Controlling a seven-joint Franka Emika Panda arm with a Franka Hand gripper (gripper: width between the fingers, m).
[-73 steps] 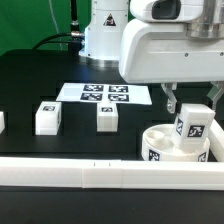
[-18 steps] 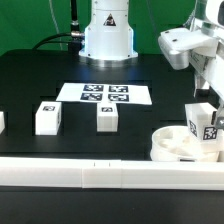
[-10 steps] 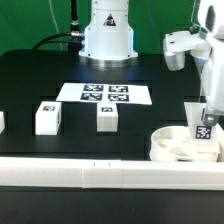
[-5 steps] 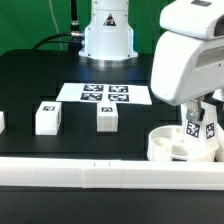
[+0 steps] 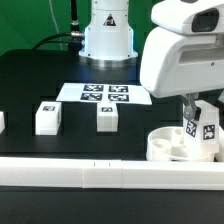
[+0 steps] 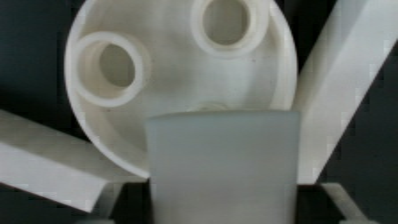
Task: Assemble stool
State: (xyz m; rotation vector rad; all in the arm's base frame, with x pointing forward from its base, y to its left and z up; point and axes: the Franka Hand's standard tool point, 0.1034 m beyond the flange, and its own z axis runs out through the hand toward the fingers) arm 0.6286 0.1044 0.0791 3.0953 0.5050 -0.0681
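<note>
The round white seat disc (image 5: 168,146) lies at the front right of the table, its socket holes facing up. My gripper (image 5: 199,112) is shut on a tagged white leg block (image 5: 201,130) and holds it upright over the disc's right part. In the wrist view the leg block (image 6: 222,160) fills the space between my fingers (image 6: 125,196), with the seat disc (image 6: 178,70) and two of its round sockets beyond it. Two more leg blocks (image 5: 47,117) (image 5: 108,118) stand on the black table to the exterior view's left.
The marker board (image 5: 105,94) lies mid-table behind the loose blocks. A long white rail (image 5: 90,174) runs along the front edge. Another white piece (image 5: 1,121) shows at the left edge. The robot base (image 5: 108,35) stands at the back.
The arm has turned, so the gripper body now bulks large in front of the camera. The held leg block has shifted slightly right over the seat disc. The loose blocks have not moved.
</note>
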